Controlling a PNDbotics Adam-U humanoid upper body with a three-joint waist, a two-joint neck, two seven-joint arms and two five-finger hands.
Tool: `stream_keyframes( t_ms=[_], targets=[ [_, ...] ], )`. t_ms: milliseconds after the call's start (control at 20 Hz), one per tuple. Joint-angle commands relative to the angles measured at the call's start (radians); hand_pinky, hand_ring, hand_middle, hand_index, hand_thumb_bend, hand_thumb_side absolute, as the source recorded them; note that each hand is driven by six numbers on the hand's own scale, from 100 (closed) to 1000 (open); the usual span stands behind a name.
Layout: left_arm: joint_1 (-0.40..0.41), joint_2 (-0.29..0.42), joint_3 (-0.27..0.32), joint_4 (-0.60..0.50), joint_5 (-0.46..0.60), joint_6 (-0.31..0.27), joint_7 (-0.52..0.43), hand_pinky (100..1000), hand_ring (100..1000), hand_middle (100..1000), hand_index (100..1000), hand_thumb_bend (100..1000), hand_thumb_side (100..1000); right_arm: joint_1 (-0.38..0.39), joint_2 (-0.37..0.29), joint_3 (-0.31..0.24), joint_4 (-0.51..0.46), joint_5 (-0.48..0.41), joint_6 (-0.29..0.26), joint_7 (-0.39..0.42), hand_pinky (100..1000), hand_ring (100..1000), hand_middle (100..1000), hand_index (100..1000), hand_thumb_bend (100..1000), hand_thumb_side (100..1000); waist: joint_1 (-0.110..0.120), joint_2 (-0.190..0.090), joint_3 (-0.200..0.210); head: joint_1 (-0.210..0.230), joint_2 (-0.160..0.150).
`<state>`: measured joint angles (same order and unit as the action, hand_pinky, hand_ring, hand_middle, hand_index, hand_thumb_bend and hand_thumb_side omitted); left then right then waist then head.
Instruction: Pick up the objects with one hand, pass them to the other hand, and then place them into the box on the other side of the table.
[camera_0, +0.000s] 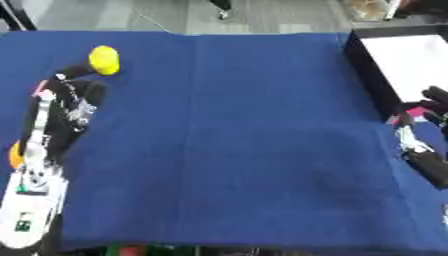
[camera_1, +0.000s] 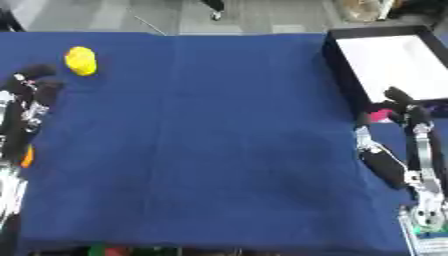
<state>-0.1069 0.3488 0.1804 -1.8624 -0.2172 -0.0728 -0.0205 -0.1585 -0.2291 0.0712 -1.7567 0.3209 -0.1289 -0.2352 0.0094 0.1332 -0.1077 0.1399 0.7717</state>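
Right hand (camera_1: 404, 107) at right edge, fingers open near something pink (camera_1: 380, 116), could snag the box (camera_1: 343, 59) wall and drop it.

— What do I have to move?
— A yellow object (camera_0: 104, 60), rounded and small, lying on the blue bench (camera_0: 227, 140) at its far left, just beyond the fingertips of my left robot hand (camera_0: 74, 97). It is not held.
— Anything else?
— An orange thing (camera_0: 15, 155) at the left edge, mostly hidden behind my arm. Something pink (camera_1: 381, 116) shows near my right robot hand (camera_1: 407, 112).
— And the box?
— The box (camera_1: 385, 60) stands at the far right, black walls, white inside.
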Motion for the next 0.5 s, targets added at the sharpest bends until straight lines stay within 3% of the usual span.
stream_keyframes(
  t_ms=[50,300,500],
  targets=[
    [-0.008,0.186,-0.001,-0.018,-0.055,-0.012,-0.024,842,731,753,831,592,628,-0.005,-0.027,-0.005,-0.008,0.005,0.002,0.000,863,869,845,915,156,364,0.004,-0.021,0.003,-0.003,-0.002],
    [0.011,0.452,-0.022,0.041,-0.151,-0.044,-0.134,866,758,771,865,551,599,0.004,-0.037,-0.008,-0.004,0.010,0.004,-0.002,863,869,845,916,153,363,0.015,-0.032,0.007,-0.006,-0.002],
    [0.018,0.587,-0.025,0.112,-0.210,-0.053,-0.263,881,775,776,880,534,548,0.011,-0.043,-0.011,0.000,0.013,0.006,-0.006,863,869,845,915,135,375,0.022,-0.039,0.012,-0.008,-0.002]
  ],
)
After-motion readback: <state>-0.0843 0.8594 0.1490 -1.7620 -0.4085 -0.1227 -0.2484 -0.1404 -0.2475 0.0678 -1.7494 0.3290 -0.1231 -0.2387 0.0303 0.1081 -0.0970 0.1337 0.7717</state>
